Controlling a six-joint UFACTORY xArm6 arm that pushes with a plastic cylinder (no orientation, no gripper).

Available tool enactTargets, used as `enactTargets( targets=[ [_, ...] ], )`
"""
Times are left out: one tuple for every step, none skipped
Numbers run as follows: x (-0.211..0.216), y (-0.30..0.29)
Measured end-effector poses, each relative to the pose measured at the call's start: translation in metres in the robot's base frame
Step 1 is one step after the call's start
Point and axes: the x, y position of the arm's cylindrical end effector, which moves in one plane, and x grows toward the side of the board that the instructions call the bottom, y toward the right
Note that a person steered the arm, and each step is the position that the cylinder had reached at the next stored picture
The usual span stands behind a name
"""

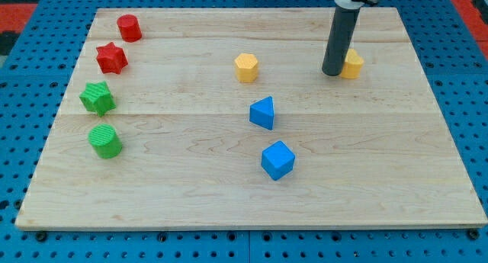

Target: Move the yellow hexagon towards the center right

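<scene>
Lighting bright, even, diffuse, apparently from overhead. Counter (229, 194) uniformly lit; wood grain legible, no hot spots or glare. Shadows short and soft: a faint dark patch at the base of the rod, near my tip (333, 72), and thin rims under the blue cube (277, 160). Focus sharp across the frame. Colours saturated. Board edges converge toward the view's top; no visible edge bowing.

We see a pale wood-grain board (229, 194) on a blue pegboard (30, 34). At 9–10 o'clock: red cylinder (129, 27), red star (111, 58), green star (97, 98), green cylinder (104, 141). Centre: yellow hexagon (246, 67), blue prism (262, 113), blue cube (277, 159). At 2 o'clock: yellow block (353, 64), dark rod (340, 38).
</scene>
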Motion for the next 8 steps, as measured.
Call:
enactTargets(
  targets=[
    [-0.048, -0.026],
    [-0.036, 0.03],
    [0.035, 0.044],
    [0.035, 0.033],
    [-0.051, -0.006],
    [-0.077, -0.099],
    [-0.067, -0.183],
    [-0.015, -0.21]
  ],
)
